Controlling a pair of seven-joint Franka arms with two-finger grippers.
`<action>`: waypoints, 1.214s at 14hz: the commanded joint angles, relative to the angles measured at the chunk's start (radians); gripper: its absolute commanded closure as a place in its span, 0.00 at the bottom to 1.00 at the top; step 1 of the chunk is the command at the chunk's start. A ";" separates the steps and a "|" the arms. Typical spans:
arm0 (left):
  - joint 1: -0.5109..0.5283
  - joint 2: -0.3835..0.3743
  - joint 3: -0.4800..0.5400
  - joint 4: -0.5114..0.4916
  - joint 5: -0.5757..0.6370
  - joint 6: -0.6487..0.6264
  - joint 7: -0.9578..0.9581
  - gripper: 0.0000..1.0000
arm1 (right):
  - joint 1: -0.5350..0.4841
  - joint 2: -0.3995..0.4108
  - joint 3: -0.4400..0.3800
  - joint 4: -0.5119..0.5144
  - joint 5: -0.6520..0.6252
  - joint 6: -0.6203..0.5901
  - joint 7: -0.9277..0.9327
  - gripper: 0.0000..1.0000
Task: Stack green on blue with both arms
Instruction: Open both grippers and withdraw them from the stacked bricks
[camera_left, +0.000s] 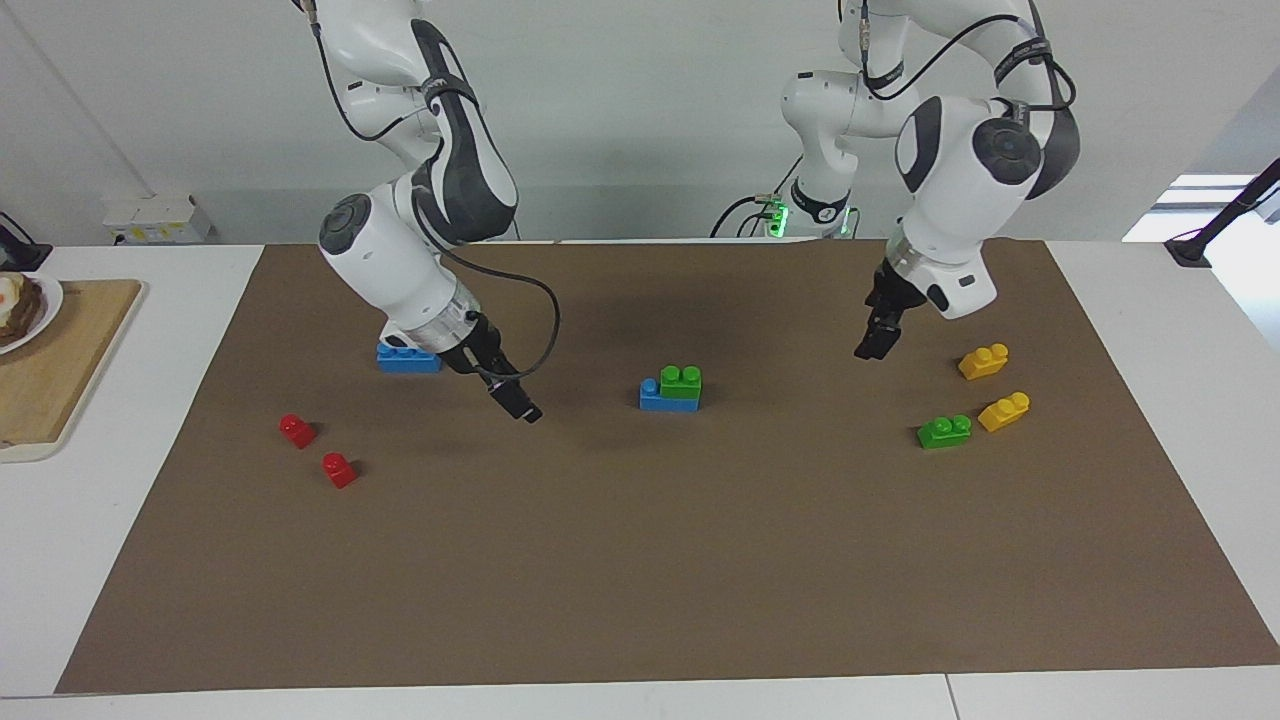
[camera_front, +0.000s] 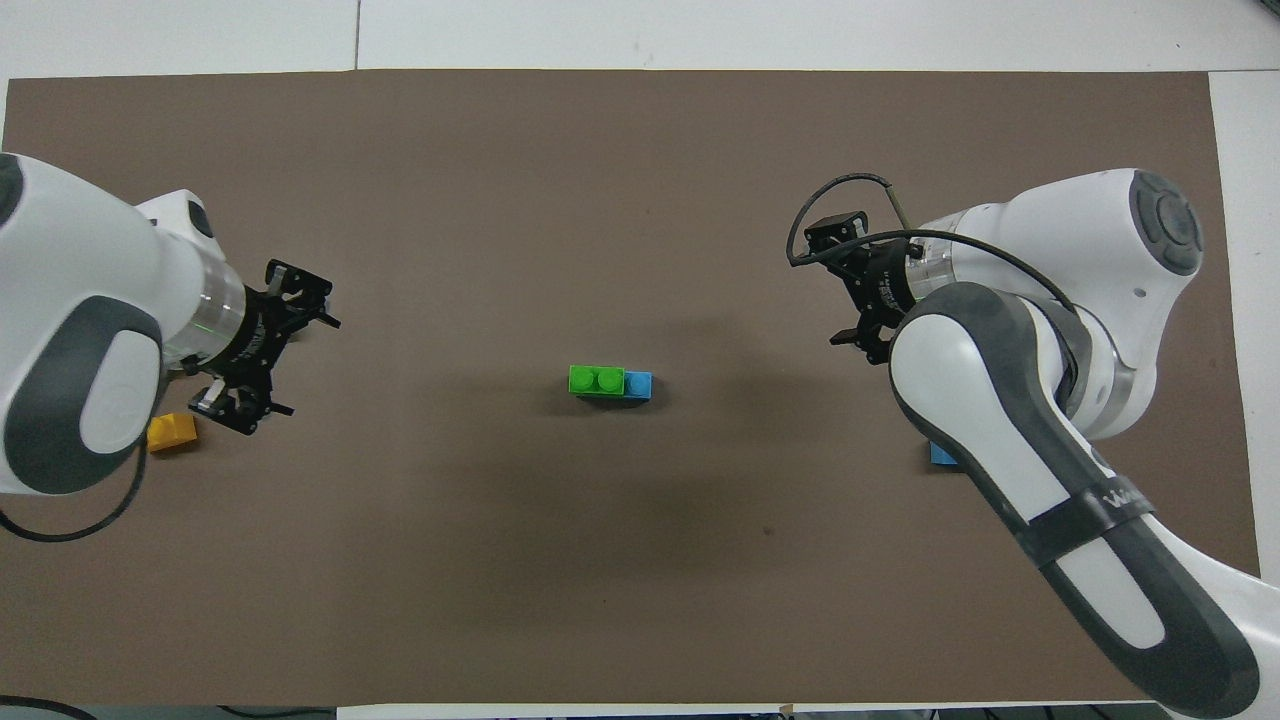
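Observation:
A green brick (camera_left: 680, 382) sits on a blue brick (camera_left: 654, 398) at the middle of the brown mat, covering two studs and leaving the one at the right arm's end bare. The overhead view shows the same green brick (camera_front: 596, 380) on the blue brick (camera_front: 638, 384). My right gripper (camera_left: 520, 402) hangs well above the mat, apart from the stack, toward the right arm's end; it also shows in the overhead view (camera_front: 862, 300). My left gripper (camera_left: 878, 338) hangs above the mat toward the left arm's end, and shows in the overhead view (camera_front: 262, 350). Neither holds anything.
A second blue brick (camera_left: 405, 357) lies partly hidden by the right arm. A second green brick (camera_left: 944, 431) and two yellow bricks (camera_left: 983, 361) (camera_left: 1004, 411) lie near the left gripper. Two red bricks (camera_left: 297, 430) (camera_left: 339, 469) lie toward the right arm's end. A wooden board (camera_left: 60, 370) lies off the mat.

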 joint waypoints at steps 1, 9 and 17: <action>0.106 -0.050 -0.010 -0.027 -0.007 -0.039 0.227 0.00 | -0.041 -0.017 0.010 0.041 -0.083 -0.089 -0.164 0.00; 0.155 -0.067 -0.007 0.032 0.087 -0.094 0.611 0.00 | -0.136 -0.110 0.010 0.159 -0.325 -0.342 -0.648 0.00; 0.170 -0.021 -0.012 0.154 0.139 -0.131 0.863 0.00 | -0.188 -0.224 0.007 0.234 -0.434 -0.619 -0.937 0.00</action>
